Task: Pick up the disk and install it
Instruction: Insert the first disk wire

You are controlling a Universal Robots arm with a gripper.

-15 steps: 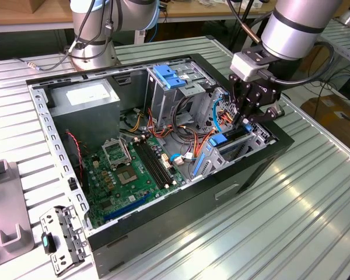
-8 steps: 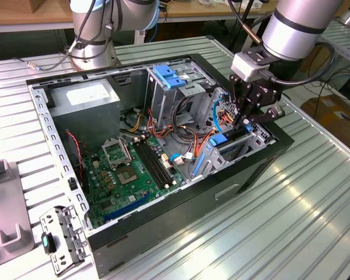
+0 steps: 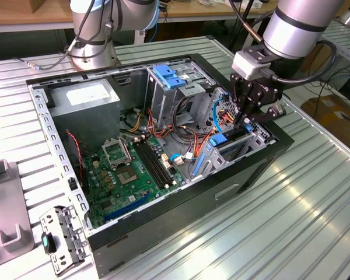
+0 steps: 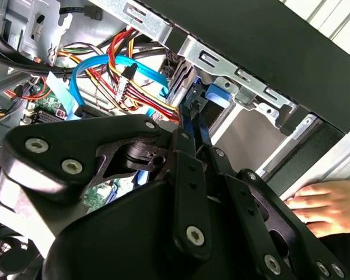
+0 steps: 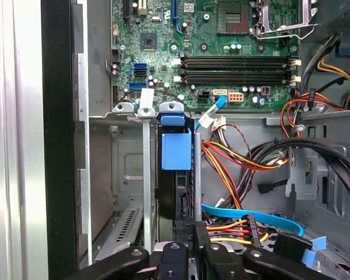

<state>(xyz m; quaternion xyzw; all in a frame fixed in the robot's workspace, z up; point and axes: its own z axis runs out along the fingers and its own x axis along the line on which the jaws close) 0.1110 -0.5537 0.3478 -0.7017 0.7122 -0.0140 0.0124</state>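
Case (image 3: pixel 256 169): open black PC tower lying on its side on a ribbed metal table (image 3: pixel 315 221).
Board (image 3: pixel 134 175): green motherboard w/ dark RAM slots.
PSU (image 3: pixel 84 99): grey box at the case's far end.
Cables (image 5: pixel 233 160): red, yellow, orange bundle; thin light-blue cable (image 5: pixel 251 216) nearby.

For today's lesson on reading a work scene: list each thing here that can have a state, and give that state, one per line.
Computer case: lying on its side, side panel off.
Disk: standing on edge in the drive bay.
Gripper: fingers closed on the disk's edge.
CPU socket: empty, its frame open.
Hand: resting flat beside the case.
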